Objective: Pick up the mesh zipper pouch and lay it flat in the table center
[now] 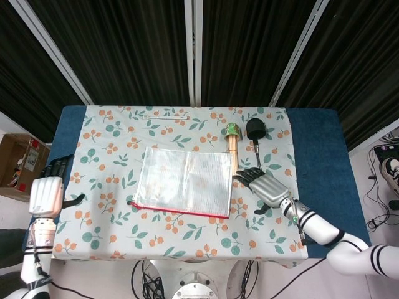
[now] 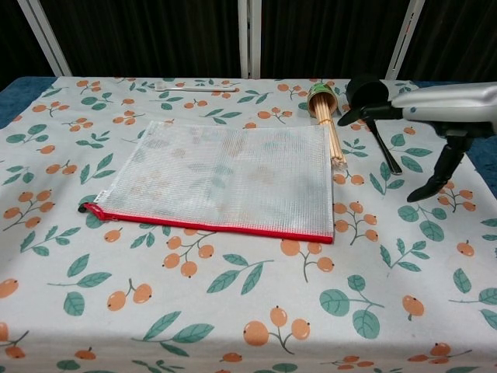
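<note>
The white mesh zipper pouch (image 1: pixel 184 181) (image 2: pixel 225 177) with a red zipper edge lies flat in the middle of the floral tablecloth, its zipper along the near side. My right hand (image 1: pixel 265 187) (image 2: pixel 435 116) hovers just right of the pouch, fingers spread, holding nothing. At the table's left edge my left hand (image 1: pixel 45 192) is raised and spread, also without anything in it; the chest view does not show it.
A bundle of wooden sticks with a green cap (image 1: pixel 232 144) (image 2: pixel 326 116) lies just past the pouch's far right corner. A black scoop (image 1: pixel 255 132) (image 2: pixel 370 99) sits right of it. A thin white stick (image 1: pixel 166 116) lies near the far edge.
</note>
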You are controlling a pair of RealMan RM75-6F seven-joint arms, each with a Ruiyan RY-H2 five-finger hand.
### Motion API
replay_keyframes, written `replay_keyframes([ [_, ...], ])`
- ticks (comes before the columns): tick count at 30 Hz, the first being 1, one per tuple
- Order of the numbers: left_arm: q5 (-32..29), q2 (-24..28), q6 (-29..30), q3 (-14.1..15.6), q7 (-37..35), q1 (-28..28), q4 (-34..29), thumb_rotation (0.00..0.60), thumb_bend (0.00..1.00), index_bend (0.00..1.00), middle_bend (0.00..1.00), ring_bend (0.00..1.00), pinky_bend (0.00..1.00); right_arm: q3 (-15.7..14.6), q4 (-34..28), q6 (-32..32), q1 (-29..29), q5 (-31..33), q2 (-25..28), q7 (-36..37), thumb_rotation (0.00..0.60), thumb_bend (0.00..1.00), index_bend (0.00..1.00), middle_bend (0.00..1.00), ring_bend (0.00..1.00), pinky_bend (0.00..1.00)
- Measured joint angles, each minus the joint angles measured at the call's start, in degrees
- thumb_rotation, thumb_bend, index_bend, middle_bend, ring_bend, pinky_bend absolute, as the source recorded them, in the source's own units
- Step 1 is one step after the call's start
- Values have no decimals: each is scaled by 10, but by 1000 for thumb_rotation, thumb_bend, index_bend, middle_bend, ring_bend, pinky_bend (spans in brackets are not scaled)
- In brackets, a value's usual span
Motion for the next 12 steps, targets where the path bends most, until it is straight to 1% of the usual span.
replay_keyframes([
  [1, 7, 7, 1, 7, -6, 6, 6, 600, 0, 143, 167, 128, 228, 1, -3, 20, -12, 1, 3, -2, 600, 142, 11, 39, 0, 0],
  [4, 25, 23, 4, 28, -23, 20, 30, 600, 0, 163, 172, 130, 211, 4, -10, 107, -58, 1, 13, -11, 600, 193, 63, 121, 0, 6],
  [8, 45, 39, 17, 53, -54, 50, 54, 600, 0, 167, 173, 130, 197, 5, -18, 241, -138, 2, 27, -28, 600, 205, 94, 143, 0, 20],
  [9, 53, 42, 24, 62, -63, 60, 58, 600, 0, 167, 173, 130, 196, 5, -20, 281, -167, 1, 33, -30, 600, 205, 95, 143, 0, 21],
  [12, 68, 47, 46, 78, -74, 84, 59, 600, 0, 167, 173, 130, 193, 0, -26, 354, -236, -4, 47, -24, 600, 205, 96, 142, 0, 23],
])
